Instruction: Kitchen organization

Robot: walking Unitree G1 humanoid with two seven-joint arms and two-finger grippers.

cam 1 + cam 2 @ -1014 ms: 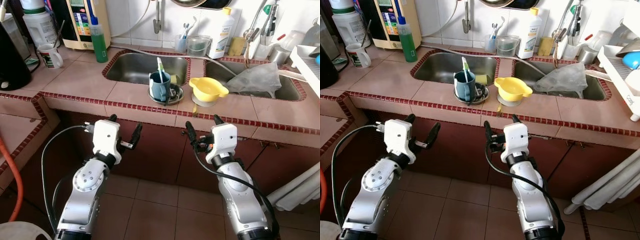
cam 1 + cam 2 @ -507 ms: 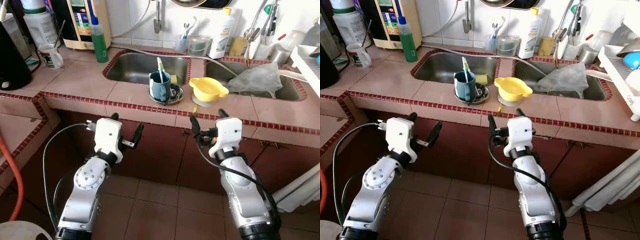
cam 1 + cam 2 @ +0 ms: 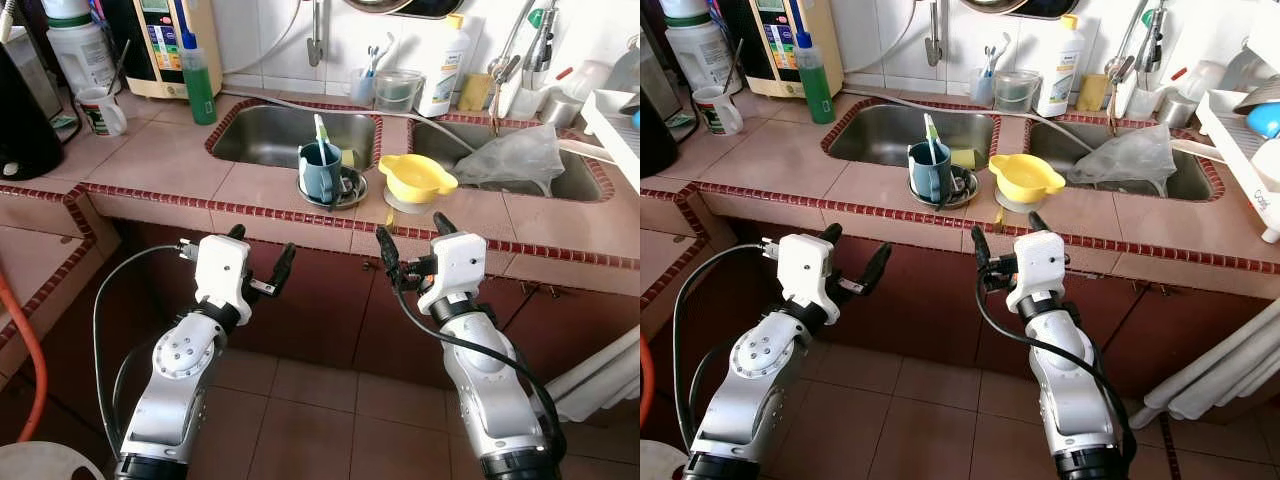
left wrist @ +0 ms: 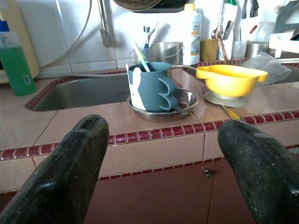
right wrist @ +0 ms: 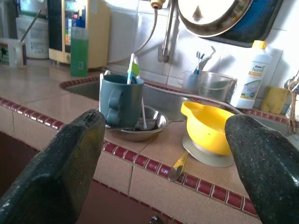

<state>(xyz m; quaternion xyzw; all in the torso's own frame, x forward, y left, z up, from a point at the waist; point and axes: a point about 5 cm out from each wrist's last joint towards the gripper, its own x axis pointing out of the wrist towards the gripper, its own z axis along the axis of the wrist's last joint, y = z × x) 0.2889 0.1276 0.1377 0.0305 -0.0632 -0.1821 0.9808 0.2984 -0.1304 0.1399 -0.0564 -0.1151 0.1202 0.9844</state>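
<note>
I stand facing the tiled counter (image 3: 150, 160), and I place everything by the blue mug (image 3: 320, 170) that sits in a shallow steel dish (image 3: 345, 195) on the counter's front strip, in front of the left sink. A toothbrush (image 3: 320, 130) stands upright in the mug. Just beside the mug, toward my right, a yellow bowl (image 3: 415, 177) rests on a pale round lid, with a spoon (image 5: 177, 165) lying at the counter edge in front of it. Behind the mug lies the left sink (image 3: 280, 135); the right sink (image 3: 570, 175) holds a crumpled clear plastic bag (image 3: 510, 160). Far off to the mug's left stand a green bottle (image 3: 198, 75) and a white cup (image 3: 100, 112).

My left gripper (image 3: 258, 258) hangs in front of the counter edge, about level with the mug and to its left, fingers spread wide with nothing between them. My right gripper (image 3: 412, 245) is in front of the counter edge, about level with the yellow bowl, its 2 fingers also spread apart and holding nothing.
</note>
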